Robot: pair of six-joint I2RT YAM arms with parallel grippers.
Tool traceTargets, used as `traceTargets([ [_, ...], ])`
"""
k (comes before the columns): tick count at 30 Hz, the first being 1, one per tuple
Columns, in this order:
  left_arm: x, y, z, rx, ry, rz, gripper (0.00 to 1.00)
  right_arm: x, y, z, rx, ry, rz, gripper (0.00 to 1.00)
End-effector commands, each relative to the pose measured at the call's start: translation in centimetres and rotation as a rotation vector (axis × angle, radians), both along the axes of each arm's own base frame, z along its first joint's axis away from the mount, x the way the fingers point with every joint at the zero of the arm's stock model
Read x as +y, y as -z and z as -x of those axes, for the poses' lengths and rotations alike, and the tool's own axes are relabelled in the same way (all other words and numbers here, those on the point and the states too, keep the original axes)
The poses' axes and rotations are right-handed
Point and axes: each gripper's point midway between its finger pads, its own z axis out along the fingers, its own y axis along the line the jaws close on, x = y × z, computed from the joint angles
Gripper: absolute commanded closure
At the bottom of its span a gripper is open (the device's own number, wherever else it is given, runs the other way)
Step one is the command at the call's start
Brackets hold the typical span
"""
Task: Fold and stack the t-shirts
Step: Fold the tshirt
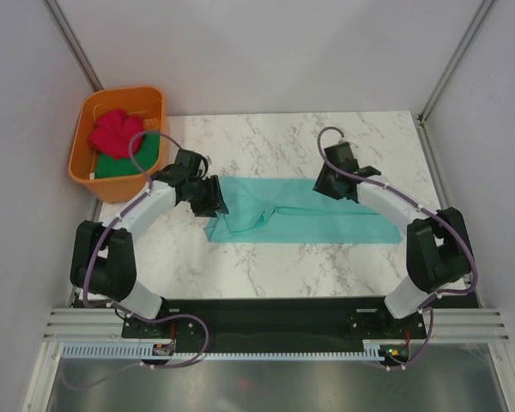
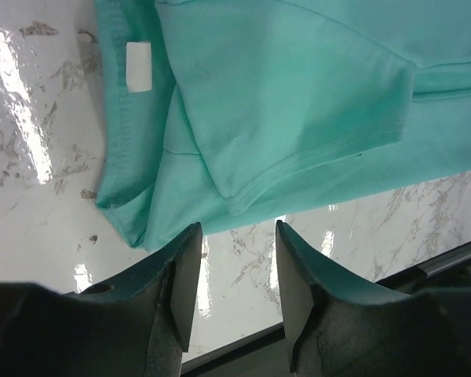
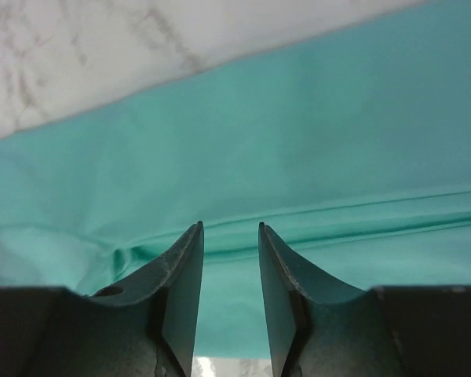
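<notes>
**Both claws open over the teal shirt**

My left claw [image 2: 237, 236] is open, fingers apart and holding nothing. Through the gap I see bare marble tabletop [image 2: 31, 196], just off the edge of the teal shirt [image 2: 298, 94]. Beyond the fingertips the cloth is bunched: the neck band with its white label [image 2: 139, 66] lies to one side, and a sleeve [image 2: 314, 149] is folded over the body with its stitched hem showing.

My right claw [image 3: 229, 236] is open too, with nothing pinched. It hangs over smooth teal cloth, and a long crease runs across just past the fingertips. I cannot tell whether the tips touch the fabric.

From above, the shirt lies as a long band across the middle of the tabletop. It is rumpled at its left end, where the left claw sits, and flat toward the right edge. The right claw is over the shirt's far edge, right of centre.

An orange tub [image 1: 79, 163] stands at the far left corner. A red shirt [image 1: 116, 129] is crumpled inside it on top of a dark green shirt [image 1: 124, 165], well apart from the teal one
</notes>
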Motion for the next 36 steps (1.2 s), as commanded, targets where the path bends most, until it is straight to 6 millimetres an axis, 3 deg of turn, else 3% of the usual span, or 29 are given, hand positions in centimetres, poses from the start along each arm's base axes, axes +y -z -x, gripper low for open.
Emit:
traceTargets([
  [1,-0.3,-1.7,0.2,-0.019,-0.044,0.119,0.49,5.9,-0.5,0.9,0.022,0.024,-0.086,0.57],
  [5,0.2,-1.5,0.3,-0.001,-0.074,0.192,0.48,12.4,0.0,1.9,0.034,-0.057,-0.116,0.55],
  [6,0.3,-1.2,0.5,0.000,-0.078,0.191,0.48,14.4,0.9,2.7,0.054,-0.097,-0.110,0.54],
  [9,0.6,-0.5,0.8,0.005,-0.083,0.177,0.47,18.0,0.8,3.0,0.051,-0.142,-0.128,0.54],
  [10,0.8,-0.3,0.9,0.008,-0.084,0.171,0.47,18.4,1.1,3.2,0.058,-0.147,-0.125,0.54],
  [18,1.3,0.0,0.9,-0.011,-0.102,0.145,0.46,19.6,4.2,5.0,0.108,-0.187,-0.100,0.54],
  [21,0.6,0.0,1.1,0.002,-0.095,0.190,0.47,18.8,5.2,5.7,0.124,-0.182,-0.072,0.64],
  [25,-0.5,-0.1,1.4,0.008,-0.087,0.229,0.48,17.4,5.0,5.9,0.101,-0.165,-0.030,0.80],
  [30,-1.0,1.2,1.6,0.035,-0.102,0.222,0.51,17.3,4.6,5.5,0.081,-0.186,-0.008,0.98],
  [36,-2.7,2.0,1.8,0.048,-0.092,0.216,0.55,17.8,3.7,5.2,0.059,-0.214,-0.018,1.00],
])
